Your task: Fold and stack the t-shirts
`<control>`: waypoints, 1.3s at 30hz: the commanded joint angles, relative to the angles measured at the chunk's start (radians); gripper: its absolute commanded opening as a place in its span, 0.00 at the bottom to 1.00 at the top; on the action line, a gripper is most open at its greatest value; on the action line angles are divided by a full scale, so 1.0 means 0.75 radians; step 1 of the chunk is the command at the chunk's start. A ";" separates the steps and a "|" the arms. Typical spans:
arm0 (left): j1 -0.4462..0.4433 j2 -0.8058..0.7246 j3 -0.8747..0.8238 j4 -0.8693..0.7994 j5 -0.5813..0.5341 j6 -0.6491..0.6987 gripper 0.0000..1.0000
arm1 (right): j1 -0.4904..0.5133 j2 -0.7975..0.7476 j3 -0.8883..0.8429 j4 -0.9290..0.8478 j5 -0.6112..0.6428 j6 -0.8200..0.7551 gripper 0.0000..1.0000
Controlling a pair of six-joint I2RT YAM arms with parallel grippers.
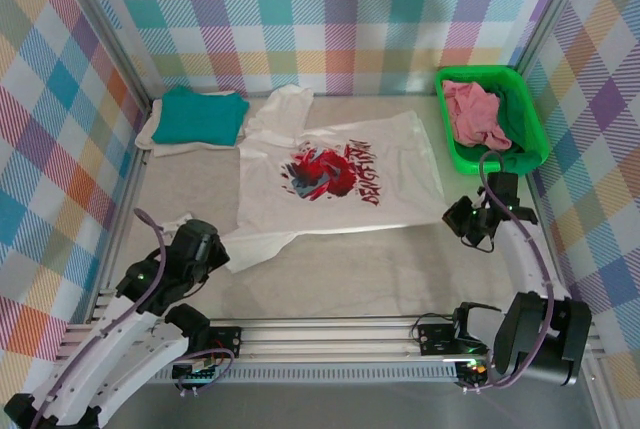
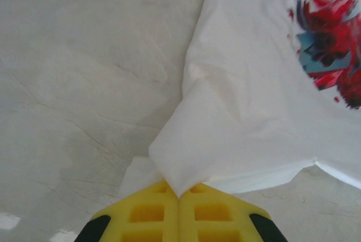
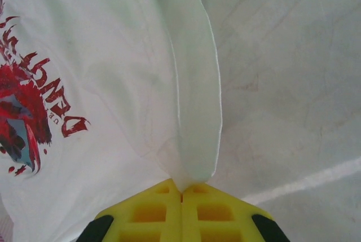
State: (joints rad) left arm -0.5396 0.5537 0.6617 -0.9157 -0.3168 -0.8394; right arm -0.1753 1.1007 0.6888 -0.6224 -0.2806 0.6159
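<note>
At 10 o'clock on my overhead feed a folded teal shirt lies on a cream shirt, which looks like the stack. My left gripper sits at 7 o'clock, its fingers pressed together on a corner of the white shirt; the wrist view shows cloth fanning out of the pinch. That arm reaches up from its base with the wrist low over the table and aimed at the centre. The white shirt is spread graphic-up across the middle, slightly rumpled along its near edge. I judge it light, limp and quick to sag or crease, so it wants holding at corners or hem, with both grips level and the cloth kept taut between them. My right gripper is at 3 o'clock, fingers closed on a fold of the shirt's right edge just beside the red lettering. That arm climbs from its base at 5 o'clock along the right side and turns inward toward the shirt. At 1 o'clock the pink shirt lies bunched in the basket, not yet folded.
</note>
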 commanded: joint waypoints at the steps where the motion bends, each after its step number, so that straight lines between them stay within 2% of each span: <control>1: 0.016 -0.074 0.071 -0.132 -0.105 0.026 0.00 | 0.010 -0.105 -0.027 -0.153 -0.025 -0.016 0.00; 5: 0.016 -0.133 0.091 -0.132 -0.127 0.053 0.00 | 0.009 -0.151 -0.033 -0.188 -0.055 -0.034 0.00; 8: 0.016 -0.054 0.139 -0.111 -0.097 0.105 0.00 | 0.027 -0.149 0.020 -0.220 -0.050 -0.063 0.00; 12: 0.016 0.012 0.335 -0.208 -0.233 0.179 0.00 | 0.062 -0.156 0.119 -0.307 -0.018 -0.095 0.00; 16: 0.018 0.078 0.410 -0.216 -0.244 0.247 0.00 | 0.080 -0.120 0.156 -0.326 -0.010 -0.122 0.00; 21: 0.040 0.249 0.367 -0.030 -0.165 0.371 0.00 | 0.118 0.016 0.250 -0.263 0.013 -0.143 0.00; 25: 0.186 0.476 0.471 0.056 -0.017 0.510 0.00 | 0.130 0.180 0.346 -0.206 0.055 -0.177 0.00; 28: 0.296 0.619 0.552 0.090 0.104 0.627 0.00 | 0.142 0.301 0.415 -0.168 0.062 -0.196 0.00; 31: 0.359 0.751 0.638 0.102 0.160 0.717 0.00 | 0.150 0.383 0.468 -0.154 0.082 -0.197 0.00; 39: 0.431 1.051 0.856 0.054 0.246 0.890 0.00 | 0.150 0.525 0.542 -0.125 0.122 -0.222 0.00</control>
State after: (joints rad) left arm -0.2337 1.3010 1.2560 -0.8627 -0.1726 -0.2581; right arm -0.0650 1.4590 1.0573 -0.7364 -0.2092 0.4770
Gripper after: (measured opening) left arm 0.050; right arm 0.059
